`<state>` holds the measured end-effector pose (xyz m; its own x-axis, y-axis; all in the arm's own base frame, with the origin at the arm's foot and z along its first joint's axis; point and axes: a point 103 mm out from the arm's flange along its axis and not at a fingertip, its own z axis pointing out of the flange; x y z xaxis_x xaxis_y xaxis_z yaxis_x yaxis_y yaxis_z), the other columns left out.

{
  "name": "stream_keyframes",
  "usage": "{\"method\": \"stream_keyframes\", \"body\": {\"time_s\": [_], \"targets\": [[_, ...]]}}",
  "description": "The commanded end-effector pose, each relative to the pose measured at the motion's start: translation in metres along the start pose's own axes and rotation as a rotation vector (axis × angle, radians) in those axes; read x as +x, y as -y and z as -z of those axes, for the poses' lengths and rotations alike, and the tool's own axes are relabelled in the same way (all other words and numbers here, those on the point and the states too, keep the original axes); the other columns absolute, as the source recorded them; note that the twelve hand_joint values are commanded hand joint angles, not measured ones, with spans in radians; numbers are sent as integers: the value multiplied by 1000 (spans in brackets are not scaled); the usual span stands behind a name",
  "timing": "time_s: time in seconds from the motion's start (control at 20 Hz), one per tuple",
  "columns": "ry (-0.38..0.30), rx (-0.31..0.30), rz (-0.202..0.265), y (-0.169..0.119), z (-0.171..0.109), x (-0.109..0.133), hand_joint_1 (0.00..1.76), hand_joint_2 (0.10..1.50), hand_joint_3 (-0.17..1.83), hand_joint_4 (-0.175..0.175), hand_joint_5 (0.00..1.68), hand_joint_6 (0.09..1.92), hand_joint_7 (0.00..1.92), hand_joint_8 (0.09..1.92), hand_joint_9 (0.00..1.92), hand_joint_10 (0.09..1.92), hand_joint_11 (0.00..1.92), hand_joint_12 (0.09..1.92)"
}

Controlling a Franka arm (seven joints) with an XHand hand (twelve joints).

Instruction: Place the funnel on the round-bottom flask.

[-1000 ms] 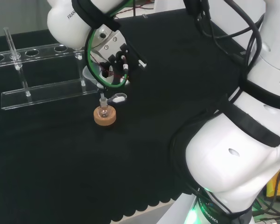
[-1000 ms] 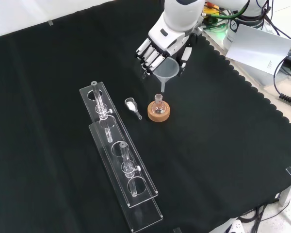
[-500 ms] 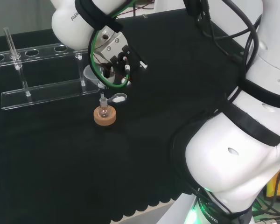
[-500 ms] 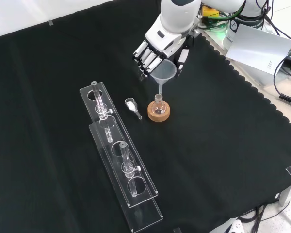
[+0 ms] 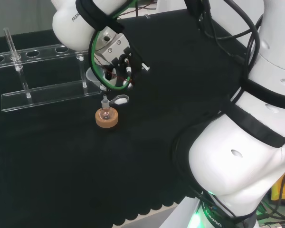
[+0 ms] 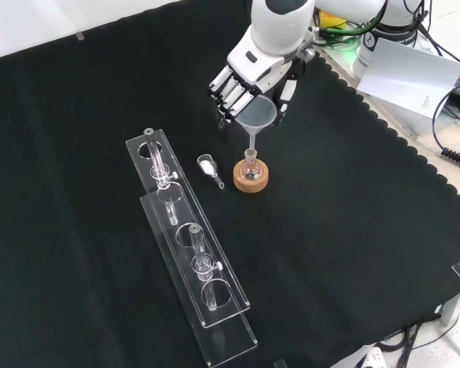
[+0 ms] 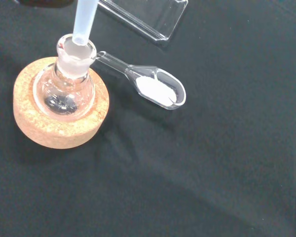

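Funnel stem sitting at the flask mouth

The hand (image 6: 254,70) is gripping the funnel (image 6: 257,115) by its cone, fingers curled round it, over the clear rack (image 6: 190,253) side of the cloth — the funnel's stem is reaching the neck of the round-bottom flask (image 7: 69,84), which is standing upright in its cork ring (image 7: 59,126); a glass scoop (image 7: 155,90) holding white powder is lying just beside it.

Funnel (image 7: 83,19) cone cut off in wrist view.
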<state>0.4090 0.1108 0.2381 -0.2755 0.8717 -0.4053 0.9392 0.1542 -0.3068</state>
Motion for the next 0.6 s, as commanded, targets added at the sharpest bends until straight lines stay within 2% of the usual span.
{"method": "stream_keyframes", "body": {"time_s": [0.05, 0.6], "targets": [[-12, -7, 11, -2, -1, 1, 767, 995, -175, -53, 391, 722, 429, 765, 725, 616, 299, 1339], [-8, 2, -1, -7, -7, 2, 766, 997, -175, -54, 395, 721, 428, 767, 721, 618, 299, 1339]]}}
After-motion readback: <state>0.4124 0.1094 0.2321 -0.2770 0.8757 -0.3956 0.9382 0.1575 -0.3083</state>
